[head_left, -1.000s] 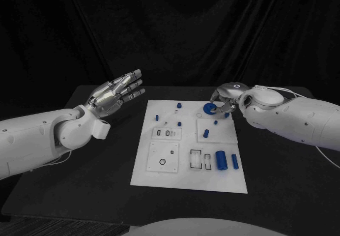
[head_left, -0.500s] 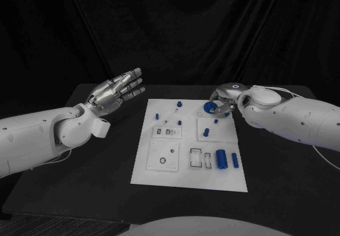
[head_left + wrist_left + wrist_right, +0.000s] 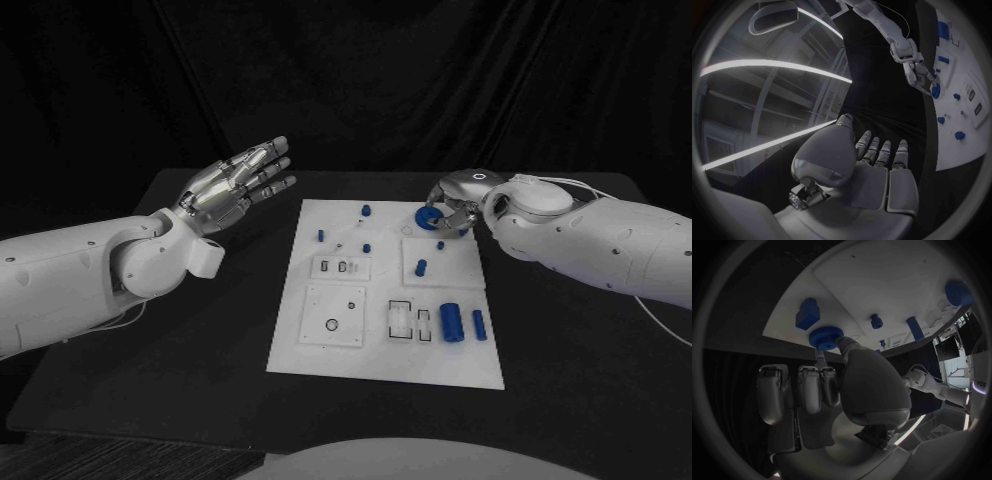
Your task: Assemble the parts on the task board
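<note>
The white task board point(image 3: 378, 345) lies in the middle of the black table. At its far right corner my right hand point(image 3: 459, 203) pinches a round blue toothed part point(image 3: 428, 218) between thumb and a finger, just over the board. The right wrist view shows that part point(image 3: 824, 336) at the fingertips, near the board's edge and beside a blue block point(image 3: 807, 313). My left hand point(image 3: 231, 188) is raised off the board's left side, flat, fingers apart, holding nothing. The left wrist view shows its palm point(image 3: 873, 172) and, far off, the right hand point(image 3: 916, 72) with the round part point(image 3: 935, 90).
Two blue cylinders, one large point(image 3: 450, 323) and one thin point(image 3: 477, 326), lie at the board's near right. Small blue pegs stand at the far left point(image 3: 365, 211) and middle point(image 3: 420, 268). Framed slots point(image 3: 333, 318) sit at the near middle. Bare black table surrounds the board.
The right forearm has shifted a little while the hand keeps the round part at the same corner. The left hand has not moved.
</note>
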Available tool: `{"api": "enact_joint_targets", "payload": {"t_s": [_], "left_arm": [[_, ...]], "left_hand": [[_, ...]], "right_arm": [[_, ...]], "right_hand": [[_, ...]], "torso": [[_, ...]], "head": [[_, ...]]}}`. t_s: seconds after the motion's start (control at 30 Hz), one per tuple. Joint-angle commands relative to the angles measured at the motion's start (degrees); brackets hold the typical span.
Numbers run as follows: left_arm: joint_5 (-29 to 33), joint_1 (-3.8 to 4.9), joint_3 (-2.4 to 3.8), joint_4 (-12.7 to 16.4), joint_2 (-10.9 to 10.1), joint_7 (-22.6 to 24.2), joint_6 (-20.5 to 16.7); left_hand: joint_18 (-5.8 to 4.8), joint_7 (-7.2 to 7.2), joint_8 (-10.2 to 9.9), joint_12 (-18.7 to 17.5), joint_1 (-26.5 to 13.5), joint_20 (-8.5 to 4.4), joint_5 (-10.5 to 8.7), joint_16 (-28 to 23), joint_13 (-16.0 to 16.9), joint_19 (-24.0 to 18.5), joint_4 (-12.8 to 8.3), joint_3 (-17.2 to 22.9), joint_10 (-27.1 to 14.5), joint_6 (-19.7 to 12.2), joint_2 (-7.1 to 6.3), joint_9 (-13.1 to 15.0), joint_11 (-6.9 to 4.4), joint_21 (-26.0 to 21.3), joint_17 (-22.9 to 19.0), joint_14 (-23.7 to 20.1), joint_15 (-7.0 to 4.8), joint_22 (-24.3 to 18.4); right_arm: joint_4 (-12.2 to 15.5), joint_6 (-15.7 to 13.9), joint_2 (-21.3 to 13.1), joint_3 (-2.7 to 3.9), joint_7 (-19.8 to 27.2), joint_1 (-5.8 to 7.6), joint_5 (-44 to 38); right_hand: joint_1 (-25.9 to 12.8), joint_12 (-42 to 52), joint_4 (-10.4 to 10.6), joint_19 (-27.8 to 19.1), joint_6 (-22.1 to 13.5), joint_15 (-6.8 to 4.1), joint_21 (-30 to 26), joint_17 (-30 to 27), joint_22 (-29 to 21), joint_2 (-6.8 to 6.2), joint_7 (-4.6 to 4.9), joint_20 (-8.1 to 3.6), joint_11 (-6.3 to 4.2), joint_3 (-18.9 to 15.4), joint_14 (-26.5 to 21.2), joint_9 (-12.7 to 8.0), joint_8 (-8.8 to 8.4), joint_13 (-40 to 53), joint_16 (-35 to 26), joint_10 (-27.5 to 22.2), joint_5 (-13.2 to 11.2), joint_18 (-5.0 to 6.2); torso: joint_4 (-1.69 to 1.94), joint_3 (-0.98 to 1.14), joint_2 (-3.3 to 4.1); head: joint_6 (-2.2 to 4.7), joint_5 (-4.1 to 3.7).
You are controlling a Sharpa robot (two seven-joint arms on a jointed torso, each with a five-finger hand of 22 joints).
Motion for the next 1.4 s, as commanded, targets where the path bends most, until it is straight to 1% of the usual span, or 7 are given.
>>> {"api": "enact_joint_targets", "payload": {"t_s": [0.03,0.23,0.5,0.83,1.13,1.3,1.4], "left_arm": [[-0.11,0.03,0.05,0.02,0.05,0.61,0.87],[-0.11,0.02,0.05,0.01,0.07,0.54,0.95],[-0.11,0.02,0.05,0.01,-0.03,0.46,0.92],[-0.11,0.01,0.05,-0.11,0.02,0.2,1.01],[-0.11,0.01,0.05,-0.1,0.2,-0.2,1.06],[-0.11,0.01,0.05,-0.03,0.23,-0.34,0.94],[-0.11,0.01,0.05,0.09,0.21,-0.43,0.9]], "left_hand": [[-1.25,-0.31,1.01,1.33,0.57,0.19,1.21,1.1,0.79,0.74,-0.39,0.42,0.23,-0.03,-0.11,0.98,0.67,0.62,0.61,0.16,0.81,0.48],[-1.26,-0.32,1.01,1.36,0.62,0.24,1.33,1.13,0.79,0.77,-0.46,0.47,0.24,-0.03,-0.09,0.98,0.75,0.64,0.61,0.18,0.87,0.49],[-1.27,-0.31,1.01,1.35,0.66,0.26,1.42,1.14,0.79,0.78,-0.51,0.51,0.24,-0.03,-0.07,0.98,0.77,0.65,0.62,0.19,0.88,0.49],[-1.28,-0.32,1.02,1.4,0.81,0.3,1.67,1.17,0.8,0.79,-0.7,0.59,0.25,0.02,-0.12,0.99,0.77,0.65,0.62,0.22,0.94,0.49],[-1.28,-0.3,1.04,1.44,1.1,0.34,2.25,1.21,0.8,0.82,-1.12,0.75,0.27,0.09,-0.21,1.0,0.74,0.67,0.63,0.26,0.97,0.49],[-1.29,-0.33,1.07,1.5,1.35,0.35,2.85,1.24,0.81,0.83,-1.5,0.94,0.29,0.17,-0.24,1.01,0.7,0.67,0.63,0.28,0.99,0.49],[-1.29,-0.34,1.08,1.52,1.38,0.35,2.96,1.25,0.81,0.84,-1.56,0.96,0.3,0.21,-0.25,1.02,0.72,0.68,0.63,0.29,0.99,0.5]], "right_arm": [[0.4,-0.65,-0.28,-0.06,1.16,-0.31,-0.18],[1.12,-1.51,-0.66,-0.06,2.0,-0.31,-0.18],[2.83,-2.62,-1.29,-0.06,2.04,-0.19,-0.18],[5.64,-2.31,0.21,-0.05,1.61,1.54,-0.18],[4.23,-2.08,4.61,-0.05,2.55,2.13,-0.18],[2.79,-2.17,7.26,-0.04,3.25,2.17,-0.18],[1.74,-1.52,8.57,-0.04,3.53,2.13,-0.18]], "right_hand": [[2.28,1.15,-1.51,6.0,3.91,0.33,1.56,15.14,15.76,1.41,-0.37,-0.17,0.24,2.14,5.91,2.46,2.33,15.18,0.97,6.07,2.2,-0.89],[2.85,1.15,-2.81,5.89,5.02,0.32,1.43,15.14,15.7,1.62,-0.35,-0.18,0.25,2.86,5.91,2.97,2.92,15.18,0.97,6.07,1.79,-0.84],[2.98,1.15,-4.14,5.83,5.62,0.37,1.35,15.14,15.66,1.4,-0.22,-0.15,0.35,3.02,5.91,3.58,3.29,15.18,0.97,6.07,-0.5,-0.81],[2.33,1.15,-4.32,5.77,5.42,0.47,1.28,15.14,15.63,1.4,-0.11,-0.07,0.45,2.83,5.91,3.82,3.15,15.18,0.97,6.07,-2.46,-0.79],[2.23,1.15,-4.36,5.75,5.25,0.48,1.25,15.14,15.62,1.41,-0.1,-0.05,0.47,2.8,5.91,3.82,3.04,15.18,0.97,6.07,-2.81,-0.78],[2.25,1.15,-4.48,5.75,5.06,0.5,1.25,15.14,15.62,1.38,-0.06,-0.04,0.49,2.82,5.91,3.81,2.91,15.18,0.97,6.07,-3.01,-0.78],[2.26,1.15,-4.52,5.71,4.98,0.51,1.2,15.14,15.6,1.37,-0.05,-0.03,0.49,2.84,5.91,3.79,2.85,15.18,0.97,6.07,-3.04,-0.76]], "torso": [[0.0,0.02,-0.03],[-0.05,0.02,-0.02],[-0.07,-0.01,-0.03],[-0.03,0.0,-0.04],[-0.01,-0.02,-0.03],[0.05,0.02,-0.02],[0.24,0.01,0.03]], "head": [[-0.06,-0.01],[-0.11,0.1],[-0.1,0.24],[-0.5,0.14],[-0.02,0.49],[-0.06,0.31],[-0.06,0.04]]}}
